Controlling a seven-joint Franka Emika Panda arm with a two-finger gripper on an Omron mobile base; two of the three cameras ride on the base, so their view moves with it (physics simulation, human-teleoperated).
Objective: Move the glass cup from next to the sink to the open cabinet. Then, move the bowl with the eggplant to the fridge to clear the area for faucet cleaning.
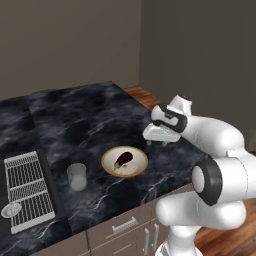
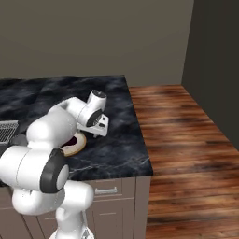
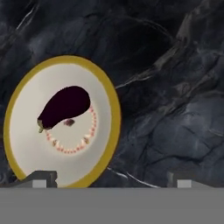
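The clear glass cup (image 1: 77, 176) stands upright on the black marble counter, just right of the sink. To its right sits the white bowl with a yellow rim (image 1: 107, 161) (image 2: 79, 147) (image 3: 114, 114), holding a dark purple eggplant (image 1: 123, 159) (image 3: 65, 105). My gripper (image 1: 156, 143) (image 2: 99, 134) (image 3: 111, 181) hovers above the counter just right of the bowl, pointing down. It is open, its fingertips (image 3: 41, 178) spread wide with nothing between them. In the hand view the bowl's lower rim lies below the left fingertip. My own arm hides most of the bowl in the right base view.
The sink with a wire rack (image 1: 27, 190) and a drain (image 1: 10, 210) lies at the counter's left end. The counter's (image 1: 90, 115) right edge drops to a wooden floor (image 2: 186, 140). Drawers and cabinet doors (image 1: 125, 227) run below the front edge.
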